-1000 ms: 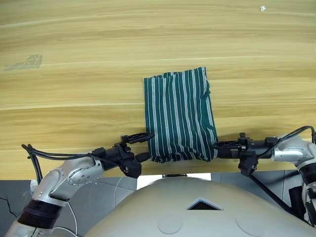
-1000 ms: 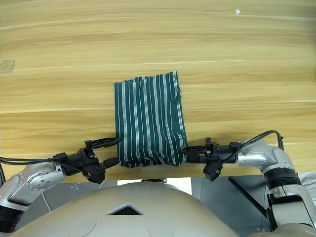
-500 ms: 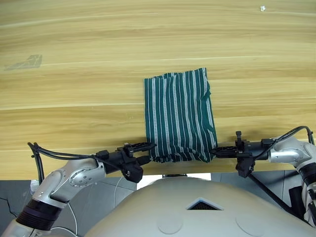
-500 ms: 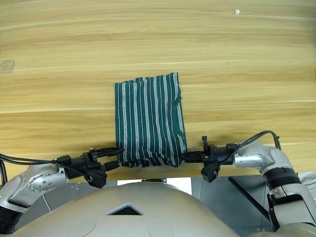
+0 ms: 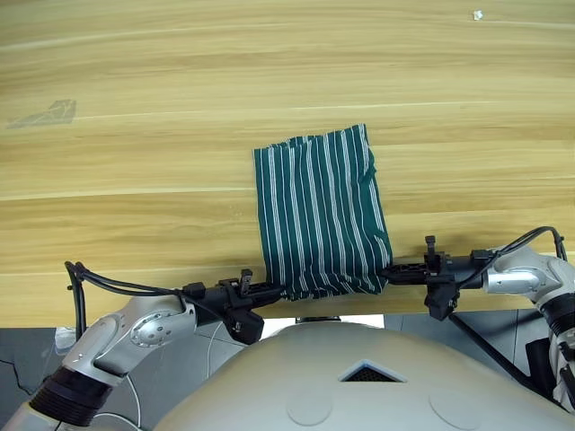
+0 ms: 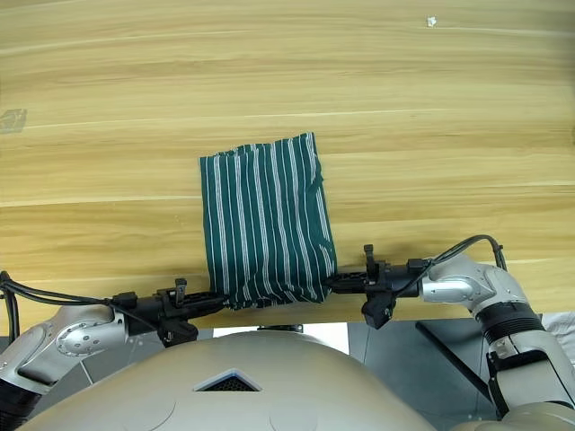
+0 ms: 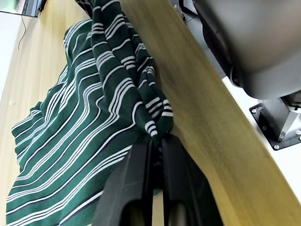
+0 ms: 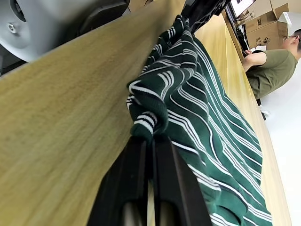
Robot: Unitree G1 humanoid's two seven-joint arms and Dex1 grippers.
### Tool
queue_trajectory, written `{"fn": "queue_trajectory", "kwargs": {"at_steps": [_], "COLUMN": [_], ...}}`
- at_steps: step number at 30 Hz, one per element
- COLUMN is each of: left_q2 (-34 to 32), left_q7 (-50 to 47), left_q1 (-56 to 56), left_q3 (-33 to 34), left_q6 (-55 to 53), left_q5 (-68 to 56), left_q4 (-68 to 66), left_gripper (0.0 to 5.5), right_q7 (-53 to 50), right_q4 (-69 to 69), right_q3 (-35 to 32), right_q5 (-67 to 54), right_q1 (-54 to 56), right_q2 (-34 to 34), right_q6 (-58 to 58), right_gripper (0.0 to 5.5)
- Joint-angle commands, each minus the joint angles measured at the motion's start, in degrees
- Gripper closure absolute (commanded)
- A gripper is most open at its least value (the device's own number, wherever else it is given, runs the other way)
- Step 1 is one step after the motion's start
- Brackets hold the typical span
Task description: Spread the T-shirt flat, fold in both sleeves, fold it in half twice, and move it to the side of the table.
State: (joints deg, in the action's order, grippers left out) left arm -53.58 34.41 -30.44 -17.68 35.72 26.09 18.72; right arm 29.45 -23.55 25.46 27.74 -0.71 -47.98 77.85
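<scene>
The T-shirt [image 5: 319,211] is dark green with thin white stripes, folded into a narrow upright rectangle near the table's front edge. My left gripper [image 5: 277,289] is shut on the T-shirt's near left corner, and the left wrist view shows the bunched hem pinched between its black fingers [image 7: 141,160]. At the near right corner my right gripper [image 5: 388,270] is shut on the cloth [image 8: 155,108], which puckers upward from the fingers [image 8: 136,160]. Both corners are slightly raised off the wood at the front edge.
The wooden table [image 5: 135,108] stretches wide to the left, right and far side of the shirt. A small white scrap [image 5: 478,14] lies at the far right. The table's front edge [image 5: 135,310] runs just under both grippers.
Both grippers have moved inward and closed on the shirt's near corners. The shirt has shifted slightly left and its near edge is still close to the table edge.
</scene>
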Motion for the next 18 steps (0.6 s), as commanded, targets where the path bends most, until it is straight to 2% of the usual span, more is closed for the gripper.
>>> {"fn": "queue_trajectory", "kwargs": {"at_steps": [1,4,6,8,10,14,18], "left_q2": [-2.16,-1.9,-1.66,-2.72,-4.98,-11.69,-15.11], "left_q7": [1.37,1.05,1.98,4.83,8.02,15.09,21.76], "left_q1": [0.37,1.21,0.9,-1.15,-3.62,-11.55,-19.13], "left_q3": [1.76,3.27,4.42,5.57,6.8,12.12,21.59], "left_q6": [-2.68,-2.86,-4.45,-8.22,-12.97,-20.6,-26.29], "left_q5": [2.19,0.43,-3.55,-11.25,-20.96,-34.31,-43.28], "left_q4": [-4.29,-4.71,-3.41,0.39,6.34,17.3,26.04], "left_gripper": [5.42,5.42,5.42,5.42,5.42,5.42,5.42], "right_q7": [2.2,10.6,19.78,28.65,33.84,39.45,42.81], "right_q4": [1.74,8.04,17.77,27.52,32.46,39.55,43.94], "right_q3": [3.08,8.12,10.19,10.14,7.68,1.38,-4.54], "right_q5": [-5.51,-22.36,-40.07,-55.92,-65.84,-79.18,-82.35], "right_q1": [0.23,-2.01,-4.86,-6.78,-6.9,-7.63,-11.14], "right_q2": [-2.06,-6.34,-11.36,-17.64,-20.69,-24.15,-24.81], "right_q6": [-3.87,-16.01,-30.98,-45.56,-54.58,-66.7,-74.24], "right_gripper": [5.5,5.5,5.5,5.5,5.5,5.5,5.5]}}
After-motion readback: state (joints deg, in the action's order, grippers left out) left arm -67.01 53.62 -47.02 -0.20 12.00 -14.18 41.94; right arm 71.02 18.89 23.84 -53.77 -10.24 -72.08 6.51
